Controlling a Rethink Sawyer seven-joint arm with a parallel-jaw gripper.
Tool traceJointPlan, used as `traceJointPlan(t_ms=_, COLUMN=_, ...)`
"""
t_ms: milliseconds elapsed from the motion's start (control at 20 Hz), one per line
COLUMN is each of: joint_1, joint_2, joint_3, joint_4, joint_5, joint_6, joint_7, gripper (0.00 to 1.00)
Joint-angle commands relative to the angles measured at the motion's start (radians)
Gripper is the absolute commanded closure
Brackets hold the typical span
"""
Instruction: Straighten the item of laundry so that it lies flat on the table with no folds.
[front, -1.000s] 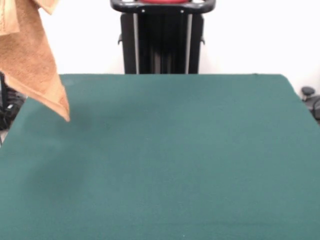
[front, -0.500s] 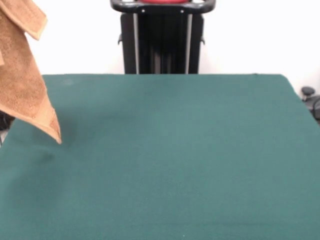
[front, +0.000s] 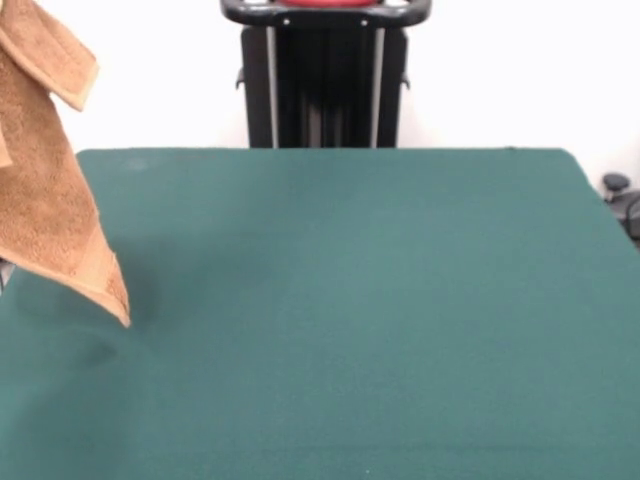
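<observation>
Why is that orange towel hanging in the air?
The towel dangles at the left edge of the picture, its lowest corner pointing down at the green table. What holds it up is out of sight above, so I can't say who or what has it. It is still bunched, not spread flat on the table yet.

towel (front: 45, 190): tan-orange terry, plain smoother band along its lower edge
table (front: 380, 300): dark green, plain
pedestal (front: 322, 80): black, red on top

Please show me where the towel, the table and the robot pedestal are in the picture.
towel (front: 45, 190): front view, middle of the hanging cloth.
table (front: 380, 310): front view, bare green top.
pedestal (front: 322, 85): front view, black column.
</observation>
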Motion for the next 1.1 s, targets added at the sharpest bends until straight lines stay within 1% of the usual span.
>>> traceJointPlan(t_ms=50, joint_1=0.064, joint_2=0.120, joint_3=-0.009, joint_4=-0.158, joint_5=0.038, joint_6=0.147, joint_7=-0.037, gripper=1.00)
traceJointPlan(t_ms=100, joint_1=0.070, joint_2=0.126, joint_3=-0.016, joint_4=-0.166, joint_5=0.028, joint_6=0.143, joint_7=-0.030, gripper=1.00)
traceJointPlan(t_ms=150, joint_1=0.090, joint_2=0.147, joint_3=-0.034, joint_4=-0.188, joint_5=-0.015, joint_6=0.137, joint_7=0.004, gripper=1.00)
traceJointPlan(t_ms=200, joint_1=0.103, joint_2=0.159, joint_3=-0.043, joint_4=-0.200, joint_5=-0.032, joint_6=0.141, joint_7=0.016, gripper=1.00)
traceJointPlan(t_ms=250, joint_1=0.125, joint_2=0.182, joint_3=-0.062, joint_4=-0.218, joint_5=-0.078, joint_6=0.143, joint_7=0.050, gripper=1.00)
traceJointPlan(t_ms=350, joint_1=0.148, joint_2=0.207, joint_3=-0.087, joint_4=-0.244, joint_5=-0.119, joint_6=0.137, joint_7=0.079, gripper=1.00)
traceJointPlan(t_ms=400, joint_1=0.155, joint_2=0.214, joint_3=-0.099, joint_4=-0.253, joint_5=-0.124, joint_6=0.131, joint_7=0.079, gripper=1.00)
traceJointPlan(t_ms=550, joint_1=0.183, joint_2=0.245, joint_3=-0.140, joint_4=-0.280, joint_5=-0.190, joint_6=0.115, joint_7=0.121, gripper=1.00)
traceJointPlan(t_ms=700, joint_1=0.214, joint_2=0.269, joint_3=-0.176, joint_4=-0.306, joint_5=-0.257, joint_6=0.106, joint_7=0.182, gripper=1.00)
traceJointPlan(t_ms=750, joint_1=0.226, joint_2=0.278, joint_3=-0.186, joint_4=-0.314, joint_5=-0.298, joint_6=0.107, joint_7=0.223, gripper=1.00)
traceJointPlan(t_ms=800, joint_1=0.236, joint_2=0.287, joint_3=-0.192, joint_4=-0.320, joint_5=-0.331, joint_6=0.112, joint_7=0.255, gripper=1.00)
traceJointPlan(t_ms=850, joint_1=0.245, joint_2=0.299, joint_3=-0.187, joint_4=-0.324, joint_5=-0.396, joint_6=0.129, joint_7=0.317, gripper=1.00)
traceJointPlan(t_ms=1000, joint_1=0.250, joint_2=0.317, joint_3=-0.164, joint_4=-0.316, joint_5=-0.500, joint_6=0.173, joint_7=0.425, gripper=1.00)
traceJointPlan(t_ms=1100, joint_1=0.249, joint_2=0.323, joint_3=-0.153, joint_4=-0.303, joint_5=-0.539, joint_6=0.203, joint_7=0.461, gripper=1.00)
